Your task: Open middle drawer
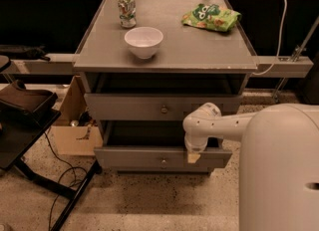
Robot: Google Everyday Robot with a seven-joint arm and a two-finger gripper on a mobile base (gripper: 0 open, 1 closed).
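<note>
Under the tabletop, our gripper meets the middle drawer, partly out; its grasp we cannot tell. Not pulling now, we judge: the drawer stays still.

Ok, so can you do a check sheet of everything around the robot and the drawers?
Surface: grey top, holding three things.
Job's things: middle drawer looks pulled out a bit, with a dark gap above its front; knob untouched.
Clutter: can, bowl, green bag.
Grippers: gripper at the middle drawer's front edge, right of the knob.
Cables: white cable on the right; black cable on the floor.
Surroundings: cardboard box left of the drawers.
</note>
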